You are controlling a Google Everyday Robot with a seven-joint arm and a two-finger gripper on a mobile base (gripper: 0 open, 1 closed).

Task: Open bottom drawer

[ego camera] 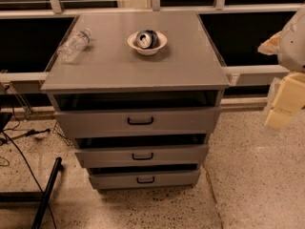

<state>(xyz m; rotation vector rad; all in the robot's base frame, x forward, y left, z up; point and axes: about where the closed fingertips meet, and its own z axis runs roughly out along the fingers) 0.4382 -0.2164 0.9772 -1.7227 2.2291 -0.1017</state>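
Bottom drawer (144, 179), lowest centre of frame, carries a small black loop handle (145, 180). Gripper (285, 101) hangs at the right edge, well apart from it, fully open; step judged approach, next move a descent to that handle. Cabinet top (186, 66): white bowl (147, 50) holds a can (146, 38); water bottle (74, 45) lies upper left.

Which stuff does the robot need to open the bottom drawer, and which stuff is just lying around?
For the job: narrow grey metal bottom drawer, its small black loop handle, cream-coloured gripper hanging beside the cabinet.

Just lying about: clear plastic bottle on its side, white round bowl holding a can.
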